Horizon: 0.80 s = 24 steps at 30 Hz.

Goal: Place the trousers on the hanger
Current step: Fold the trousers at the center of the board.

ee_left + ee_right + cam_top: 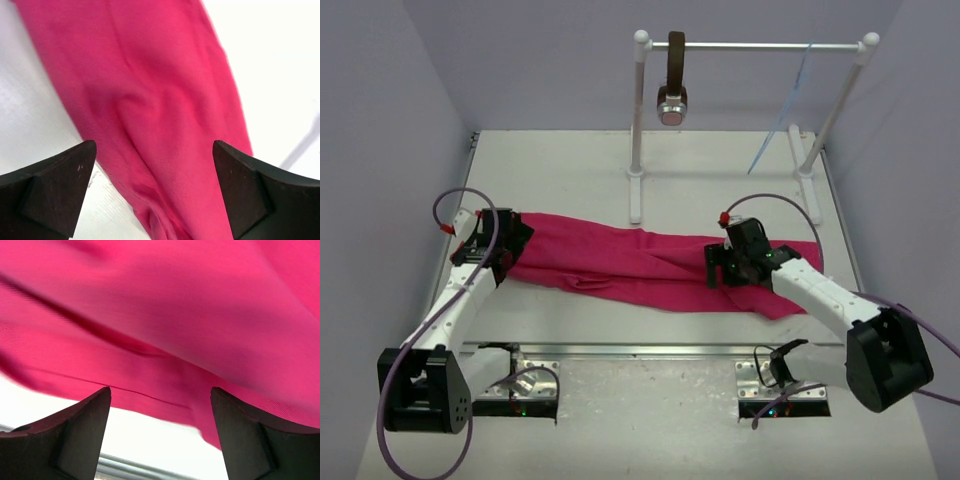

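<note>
Trousers [640,262] stretched flat across a white table [570,170], one robot gripper over each end.

The left gripper [508,243] sits over the left end of the cloth. Its fingers [55,190] are spread wide, with pink fabric running between them and nothing pinched. The right gripper [722,268] sits over the right end, also spread wide, with folds of cloth just ahead of its fingers [65,440]. Whether either one touches the cloth cannot be told. The pale blue hanger [782,118] hangs tilted from a white rail [755,45], well beyond the right gripper and apart from the trousers.
</note>
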{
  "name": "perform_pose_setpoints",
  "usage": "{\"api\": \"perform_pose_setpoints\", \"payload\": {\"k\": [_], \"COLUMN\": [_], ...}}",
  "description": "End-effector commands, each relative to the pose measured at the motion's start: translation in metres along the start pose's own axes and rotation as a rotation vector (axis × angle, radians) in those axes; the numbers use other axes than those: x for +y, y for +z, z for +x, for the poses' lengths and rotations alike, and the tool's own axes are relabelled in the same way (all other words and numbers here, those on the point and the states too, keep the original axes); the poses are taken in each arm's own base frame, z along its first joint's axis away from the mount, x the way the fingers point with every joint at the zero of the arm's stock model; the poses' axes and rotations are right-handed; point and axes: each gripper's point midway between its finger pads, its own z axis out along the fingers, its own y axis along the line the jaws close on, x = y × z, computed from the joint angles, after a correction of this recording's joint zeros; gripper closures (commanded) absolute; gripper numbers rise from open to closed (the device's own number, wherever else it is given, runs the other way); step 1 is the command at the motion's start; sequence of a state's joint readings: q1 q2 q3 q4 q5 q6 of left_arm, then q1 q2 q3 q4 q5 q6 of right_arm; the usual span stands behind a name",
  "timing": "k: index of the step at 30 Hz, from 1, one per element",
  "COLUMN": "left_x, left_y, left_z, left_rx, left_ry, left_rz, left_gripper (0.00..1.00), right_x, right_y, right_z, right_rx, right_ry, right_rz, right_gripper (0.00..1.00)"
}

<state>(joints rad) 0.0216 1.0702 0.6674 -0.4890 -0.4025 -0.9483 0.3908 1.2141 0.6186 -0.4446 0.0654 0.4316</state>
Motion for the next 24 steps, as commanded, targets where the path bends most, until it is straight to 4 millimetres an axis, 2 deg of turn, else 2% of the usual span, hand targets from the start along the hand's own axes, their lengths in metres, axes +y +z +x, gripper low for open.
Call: {"api": "perform_pose_setpoints", "payload": {"k": [1,4,6,8,9,11,15,17,19,20,21,22,24], "left_x": [-0.036,-0.052,-0.061,-0.064,-0.064,-0.064,-0.062,-0.062,-0.062,-0.062,-0.062,-0.062,-0.062], "left_y": [-0.024,-0.039,-0.047,-0.051,-0.052,-0.054,-0.053,-0.051,-0.05,-0.049,-0.049,-0.048,-0.048], "left_z": [-0.012,-0.014,-0.011,-0.011,-0.011,-0.014,-0.012,-0.009,-0.007,-0.006,-0.005,-0.005,-0.007], "left_rx": [-0.007,0.002,0.022,0.027,0.025,0.013,0.019,0.03,0.037,0.04,0.043,0.042,0.036], "left_ry": [0.034,0.064,0.09,0.108,0.11,0.125,0.136,0.138,0.143,0.148,0.153,0.158,0.168], "left_rz": [0.224,0.332,0.395,0.417,0.42,0.419,0.418,0.419,0.421,0.421,0.42,0.419,0.417], "left_gripper": [0.0,0.0,0.0,0.0,0.0,0.0,0.0,0.0,0.0,0.0,0.0,0.0,0.0], "right_x": [0.047,0.055,0.055,0.055,0.057,0.067,0.08,0.082,0.081,0.079,0.078,0.079,0.08], "right_y": [0.005,0.013,0.025,0.035,0.035,0.038,0.039,0.044,0.046,0.047,0.048,0.044,0.03], "right_z": [-0.043,-0.052,-0.055,-0.048,-0.052,-0.043,-0.027,-0.017,-0.013,-0.009,-0.008,-0.007,-0.005], "right_rx": [-0.161,-0.159,-0.129,-0.066,-0.067,-0.039,-0.022,0.004,0.021,0.044,0.052,0.051,0.042], "right_ry": [-0.181,-0.281,-0.339,-0.369,-0.377,-0.409,-0.451,-0.476,-0.484,-0.488,-0.488,-0.484,-0.482], "right_rz": [-0.178,-0.207,-0.191,-0.182,-0.181,-0.221,-0.265,-0.254,-0.244,-0.233,-0.225,-0.219,-0.207], "right_gripper": [0.2,0.21,0.24,0.31,0.35,0.45,0.53,0.64,0.69,0.78,0.92,0.98,1.0]}}
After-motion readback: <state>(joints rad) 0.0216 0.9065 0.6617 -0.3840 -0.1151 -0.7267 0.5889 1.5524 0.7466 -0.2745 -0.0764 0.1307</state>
